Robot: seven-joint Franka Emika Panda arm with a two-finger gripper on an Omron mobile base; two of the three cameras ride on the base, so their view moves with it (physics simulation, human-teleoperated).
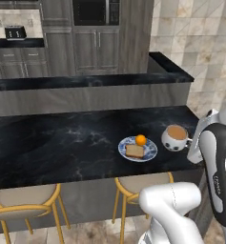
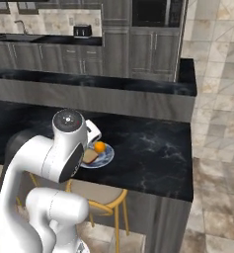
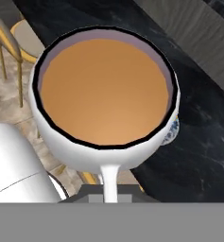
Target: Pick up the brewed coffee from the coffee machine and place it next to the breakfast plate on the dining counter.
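Just 1 mug [image 1: 175,137], 1 plate [image 1: 138,149], 2 stools [image 1: 24,200].

A mug of coffee [image 1: 176,137] is held in the air by the gripper, near the breakfast plate [image 1: 138,149] on the dining counter [image 1: 62,143]. Toast [image 1: 134,151] and an orange [image 1: 140,139] lie on the plate. Stools [image 1: 24,200] stand below the counter's near edge.

A small black toaster [image 1: 15,32] stands on the far counter [image 1: 16,43] at the left, against a pale tiled wall. In the right base view a sink faucet [image 2: 20,25] rises further left on that counter. Grey wooden cabinets [image 1: 97,47] fill the far wall, and a dark built-in oven [image 1: 95,12] sits above them. The floor [image 2: 219,163] at the right has beige stone tiles.
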